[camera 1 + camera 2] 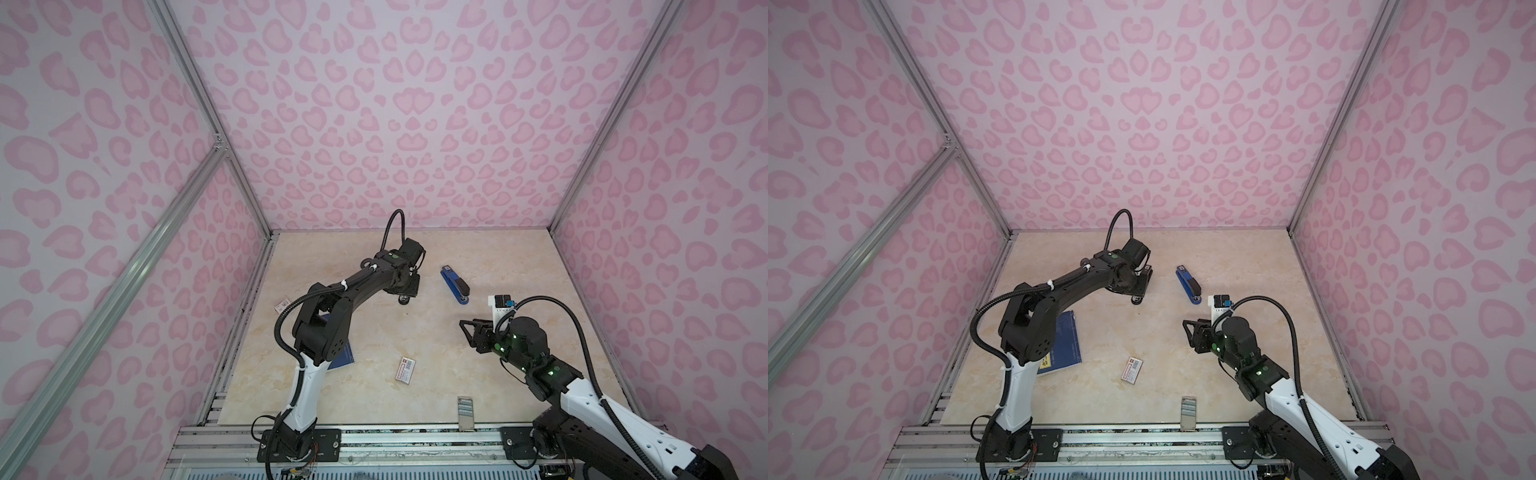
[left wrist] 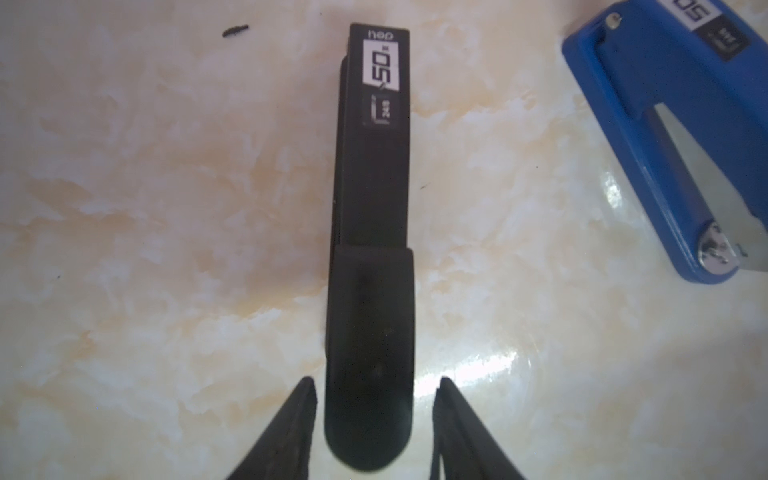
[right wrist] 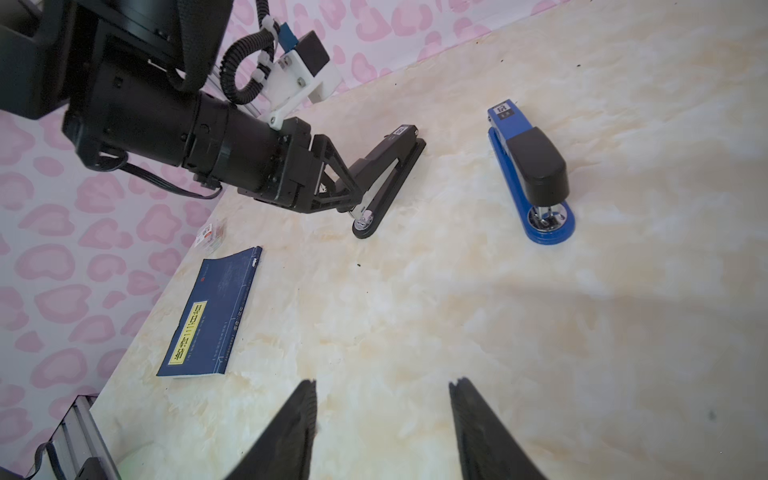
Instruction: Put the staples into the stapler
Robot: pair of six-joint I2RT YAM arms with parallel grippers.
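Progress is slight, we judge: our left gripper (image 2: 376,380) stands spread astride the black stapler (image 2: 372,187) without clamping it, our right gripper (image 3: 383,381) hangs spread and empty, and the staples (image 1: 465,409) lie untouched at the near edge of the table, so opening and loading are left to do

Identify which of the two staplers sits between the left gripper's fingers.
The black stapler, flanked by the left gripper; the blue stapler lies apart from it.

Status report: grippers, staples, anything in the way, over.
Left gripper open, straddling black stapler, not clamped. Right gripper open, empty. Staples untouched at near edge of table. Nothing blocking them.
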